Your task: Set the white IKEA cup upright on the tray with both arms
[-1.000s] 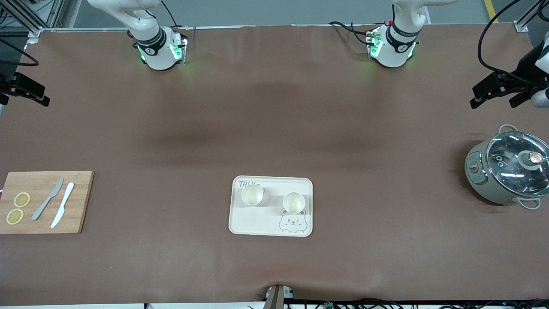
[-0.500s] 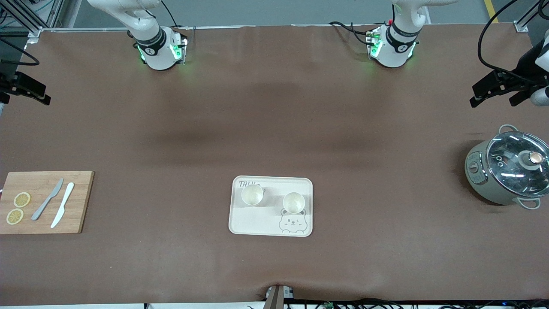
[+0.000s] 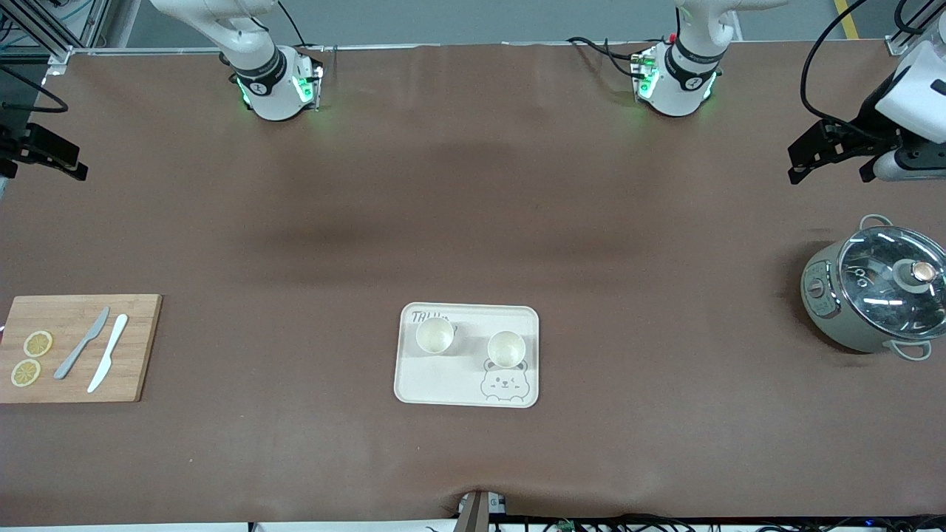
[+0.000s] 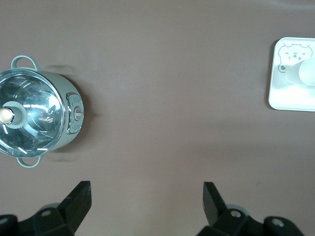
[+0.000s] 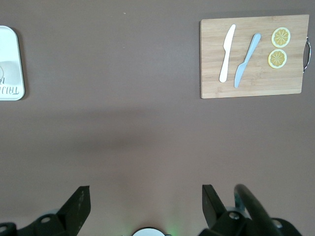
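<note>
- Two white round cups, one (image 3: 434,335) and the other (image 3: 506,349), stood upside down, mouths down, on the flat cream rectangular tray (image 3: 436,384) with the bear drawing, at lower centre of the front view; the placing had not begun.
- The left gripper (image 3: 839,151) hung empty with fingers spread wide at the upper right edge of the front view, over bare brown table above the pot.
- The right gripper (image 3: 41,155) sat at the upper left edge, likewise open and holding nothing.
- The step in hand was judged the start of an approach: the left arm was moving in from the right edge towards the tray while the right one waited.
- Count: two cups, one tray, one grey-green lidded pot (image 3: 872,295), one wooden cutting board (image 3: 140,347), two knives (grey (image 3: 82,342), white (image 3: 108,352)), two lemon slices (image 3: 38,343).
</note>
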`<state>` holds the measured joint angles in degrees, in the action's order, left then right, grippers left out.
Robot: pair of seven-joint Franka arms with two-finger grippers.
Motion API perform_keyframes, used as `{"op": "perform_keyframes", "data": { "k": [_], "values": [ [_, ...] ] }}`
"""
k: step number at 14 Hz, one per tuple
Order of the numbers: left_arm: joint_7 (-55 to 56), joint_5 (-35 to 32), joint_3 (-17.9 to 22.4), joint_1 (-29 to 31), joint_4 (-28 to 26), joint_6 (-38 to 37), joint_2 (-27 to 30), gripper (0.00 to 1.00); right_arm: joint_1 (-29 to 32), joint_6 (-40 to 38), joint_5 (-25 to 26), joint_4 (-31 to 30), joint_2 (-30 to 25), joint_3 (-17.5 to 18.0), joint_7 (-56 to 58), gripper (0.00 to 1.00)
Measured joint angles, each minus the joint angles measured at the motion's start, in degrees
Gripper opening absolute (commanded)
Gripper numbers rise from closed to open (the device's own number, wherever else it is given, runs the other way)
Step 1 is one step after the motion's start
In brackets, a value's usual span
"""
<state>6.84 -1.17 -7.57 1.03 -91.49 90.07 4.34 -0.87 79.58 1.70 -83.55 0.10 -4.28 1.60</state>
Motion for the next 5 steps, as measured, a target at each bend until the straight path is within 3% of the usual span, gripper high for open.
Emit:
{"op": "perform_keyframes", "data": {
  "k": [5],
  "values": [
    [0.0, 0.0, 0.38, 0.43, 0.14, 1.26, -1.21, 1.0, 0.0, -0.48, 0.0, -0.01, 0.04, -0.01, -0.01, 1.0]
  ]
}}
